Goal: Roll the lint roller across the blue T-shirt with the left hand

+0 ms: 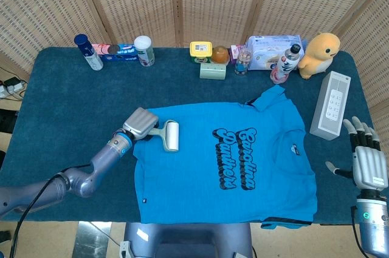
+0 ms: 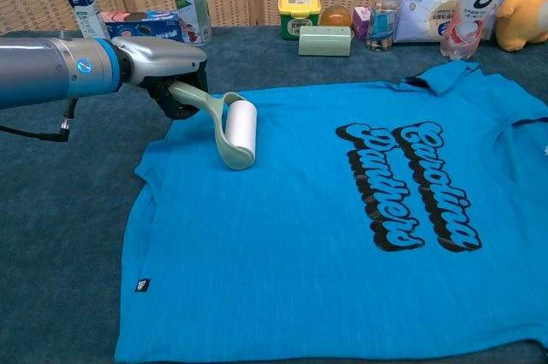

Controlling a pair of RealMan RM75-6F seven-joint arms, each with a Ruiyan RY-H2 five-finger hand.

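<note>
The blue T-shirt with black lettering lies flat across the dark blue table. On its upper left part lies the lint roller, a white drum on a pale green handle. My left hand grips that handle at the shirt's left hem edge. My right hand hovers at the table's right edge, fingers spread, holding nothing; the chest view does not show it.
Along the back edge stand bottles, a white can, small boxes, a tissue pack, a drink bottle and a yellow plush toy. A white power strip box lies right of the shirt.
</note>
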